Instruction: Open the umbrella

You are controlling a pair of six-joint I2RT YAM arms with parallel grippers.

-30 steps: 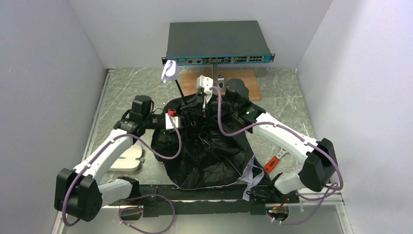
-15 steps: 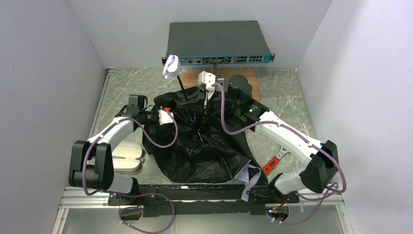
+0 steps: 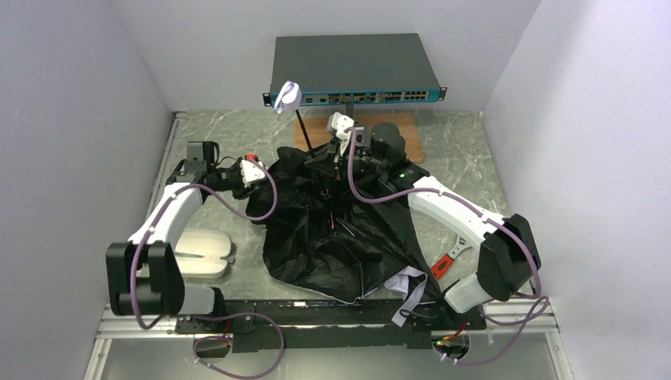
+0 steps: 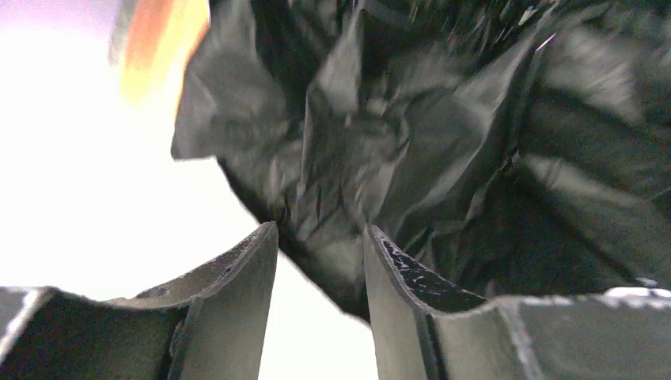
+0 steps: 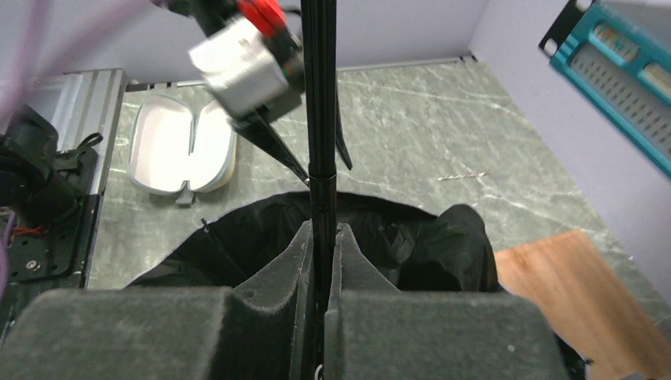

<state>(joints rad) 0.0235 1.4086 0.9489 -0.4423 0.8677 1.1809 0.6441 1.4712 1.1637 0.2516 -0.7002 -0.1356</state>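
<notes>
Right gripper (image 5: 323, 237) jaws clamp the umbrella (image 3: 340, 237) shaft; left gripper (image 4: 320, 253) jaws opening, unloaded; shaft could slip.

No lettering can be read anywhere; the network switch (image 3: 354, 70) may carry port markings, but they are too small to tell.
</notes>
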